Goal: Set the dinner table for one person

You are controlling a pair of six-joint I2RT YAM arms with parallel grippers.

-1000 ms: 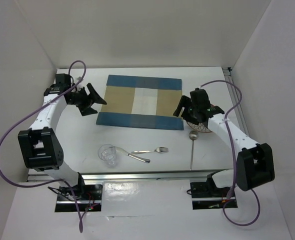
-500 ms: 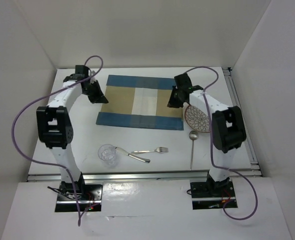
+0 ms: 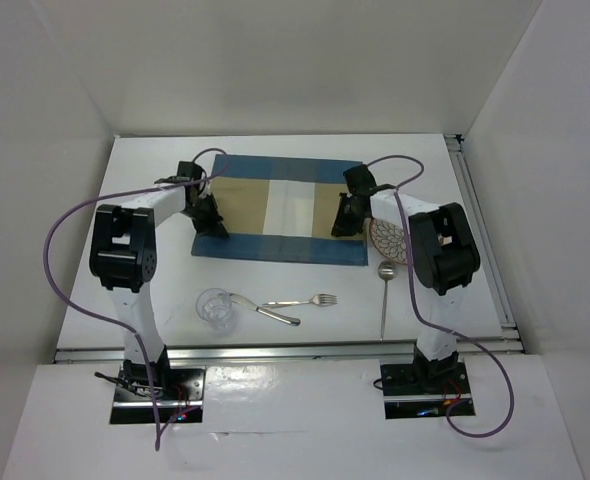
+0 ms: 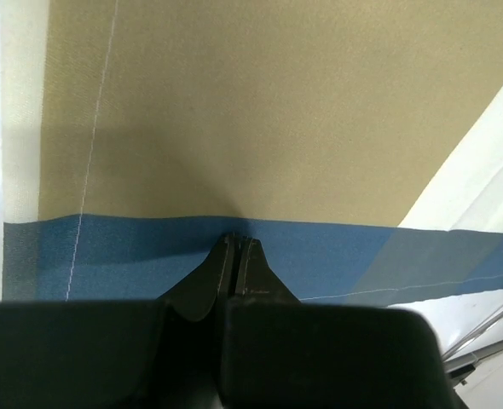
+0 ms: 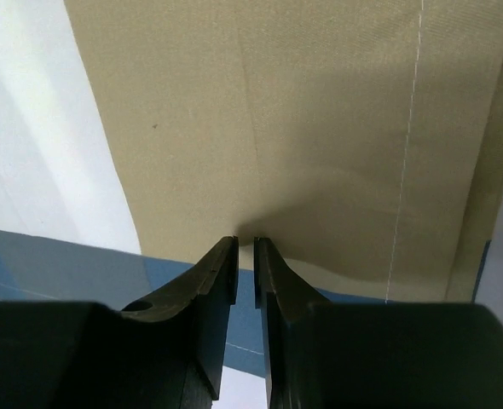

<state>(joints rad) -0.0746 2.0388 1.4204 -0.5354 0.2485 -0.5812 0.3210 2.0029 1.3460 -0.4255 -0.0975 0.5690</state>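
The left pincer [image 4: 237, 243] has its fingers pressed together on a striped cloth placemat [image 4: 234, 111], gripping it near its left end where the blue band meets the tan. The right pincer [image 5: 245, 243], almost closed, is just over the same mat near its right end. The mat lies on the white dinner table [image 3: 175, 280], which spreads out around both pincers. Just right of the right pincer sits a patterned plate [image 3: 385, 242]. Nearer the arm bases lie a spoon [image 3: 386, 270], fork [image 3: 310, 300], knife [image 3: 275, 316] and clear glass [image 3: 215, 308].
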